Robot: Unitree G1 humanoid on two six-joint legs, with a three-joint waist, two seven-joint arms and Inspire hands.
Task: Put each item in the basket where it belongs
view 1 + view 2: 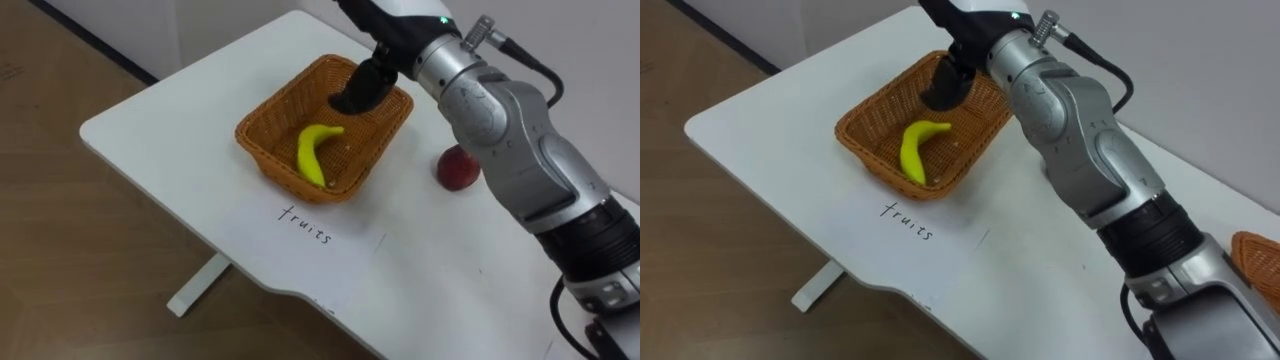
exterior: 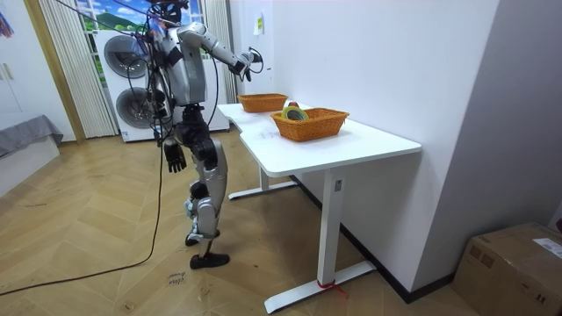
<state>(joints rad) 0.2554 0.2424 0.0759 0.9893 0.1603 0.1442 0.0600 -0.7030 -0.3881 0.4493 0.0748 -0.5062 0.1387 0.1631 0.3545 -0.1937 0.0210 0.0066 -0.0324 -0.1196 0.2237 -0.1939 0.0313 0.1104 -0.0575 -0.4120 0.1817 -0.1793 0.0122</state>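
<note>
Red apple sits on the table, four o'clock from the right hand hovering over the basket containing the banana; fingers are open. Right arm judged nearer.

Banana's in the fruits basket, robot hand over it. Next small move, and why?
Probably lift the right robot hand clear of the basket and swing toward the red apple: it lies on the table beside the basket, while the banana is already inside.

Right robot hand extends forward; left robot hand hangs down.
</note>
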